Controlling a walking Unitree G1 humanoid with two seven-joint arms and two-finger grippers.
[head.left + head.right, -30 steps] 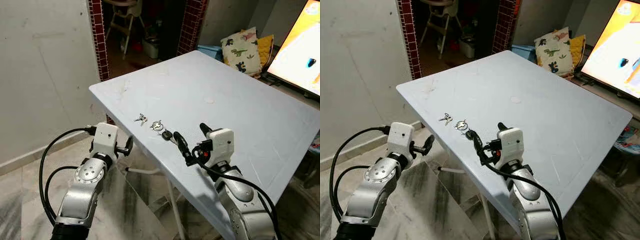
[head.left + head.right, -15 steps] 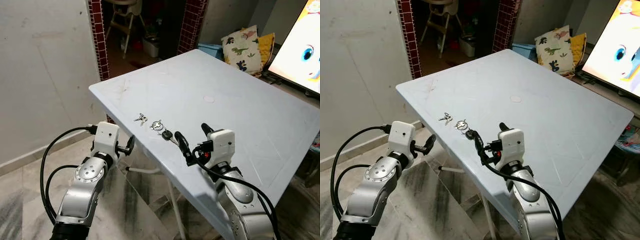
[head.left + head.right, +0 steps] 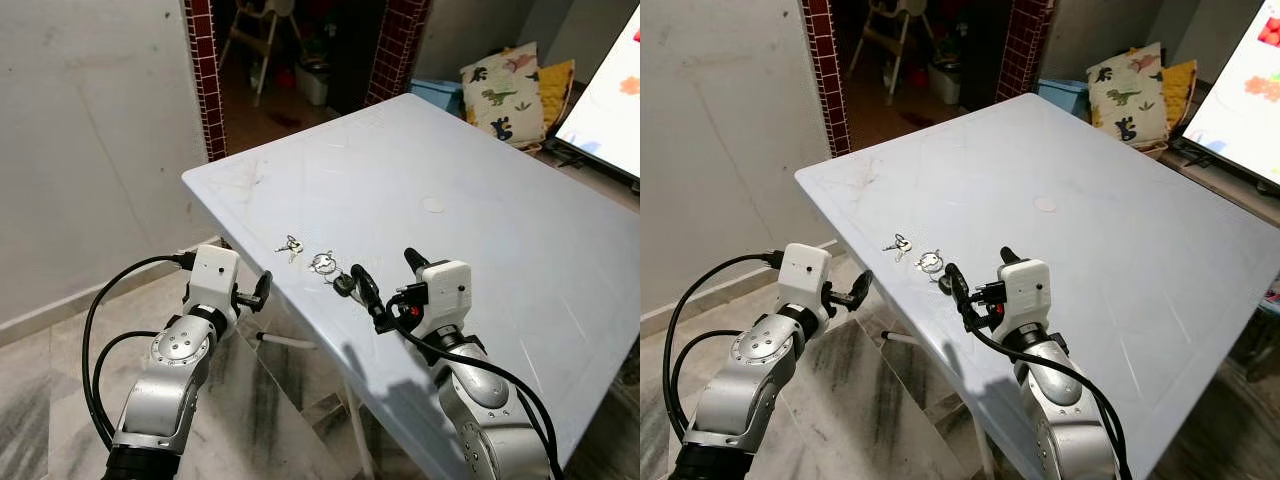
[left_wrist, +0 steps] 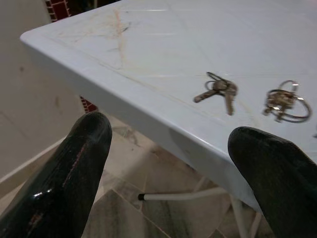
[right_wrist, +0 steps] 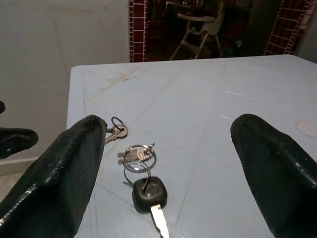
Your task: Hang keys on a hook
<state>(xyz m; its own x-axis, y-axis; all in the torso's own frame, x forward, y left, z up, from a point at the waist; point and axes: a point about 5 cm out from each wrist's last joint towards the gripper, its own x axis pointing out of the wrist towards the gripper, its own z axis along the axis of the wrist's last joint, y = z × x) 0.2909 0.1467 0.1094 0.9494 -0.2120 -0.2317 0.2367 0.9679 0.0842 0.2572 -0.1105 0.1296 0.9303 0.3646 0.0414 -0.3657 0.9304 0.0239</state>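
Observation:
Three sets of keys lie near the front left corner of the white table [image 3: 480,170]: a small pair of keys [image 3: 290,244], a bunch on a ring [image 3: 323,263] and a black-headed key [image 3: 344,283]. My right gripper [image 3: 388,280] hovers open well above the table. Its left finger is well above the black-headed key [image 5: 150,192], which lies between the fingers in the right wrist view. My left gripper [image 3: 258,292] is open, off the table and beside its edge, pointing at the small pair of keys [image 4: 218,89].
A doorway with red-tiled posts [image 3: 205,80] and a high chair [image 3: 255,40] lies beyond the table. Dinosaur-print cushions [image 3: 500,85] and a lit screen [image 3: 615,110] stand at the back right. A white wall [image 3: 90,150] is on the left, marble floor [image 3: 60,400] below.
The view has shifted slightly, so the table and keys sit a little lower and to the right. My right gripper's left finger is now closer to the black-headed key. Both grippers stay open.

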